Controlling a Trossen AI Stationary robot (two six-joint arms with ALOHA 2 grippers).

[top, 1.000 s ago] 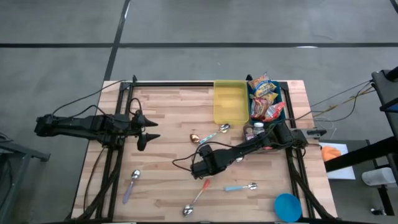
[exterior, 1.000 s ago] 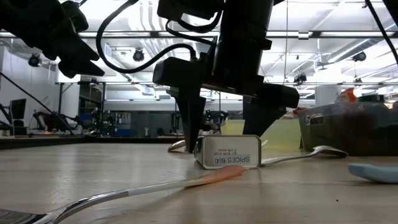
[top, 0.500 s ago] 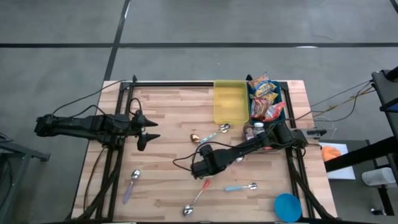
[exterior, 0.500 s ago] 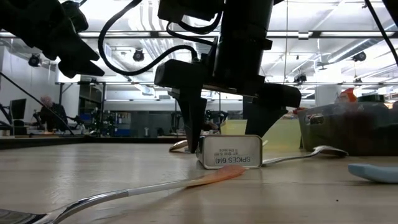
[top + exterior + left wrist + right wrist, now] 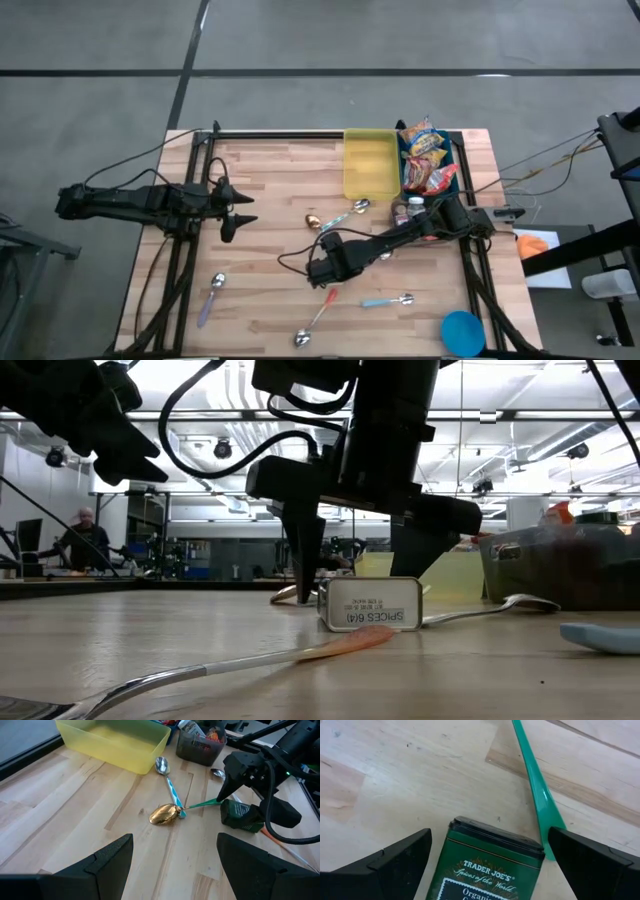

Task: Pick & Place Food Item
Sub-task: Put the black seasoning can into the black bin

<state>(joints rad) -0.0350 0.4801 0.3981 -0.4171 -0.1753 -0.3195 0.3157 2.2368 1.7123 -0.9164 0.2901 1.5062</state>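
A blue bowl [image 5: 462, 331] is seen at the lower right of the high view. Spoons are scattered across the wooden table [image 5: 270, 200]: a purple-handled spoon [image 5: 212, 296] at lower left, an orange-handled spoon [image 5: 316, 320] and a blue-handled spoon [image 5: 388, 299] lower centre.

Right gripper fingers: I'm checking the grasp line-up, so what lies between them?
The green spice tin lies between the open right gripper's fingers, shown best in the right wrist view; contact can't be told.

Wooden table [image 5: 270, 190]: spoons [image 5: 212, 297], bins [image 5: 369, 163], tin [image 5: 369, 604]
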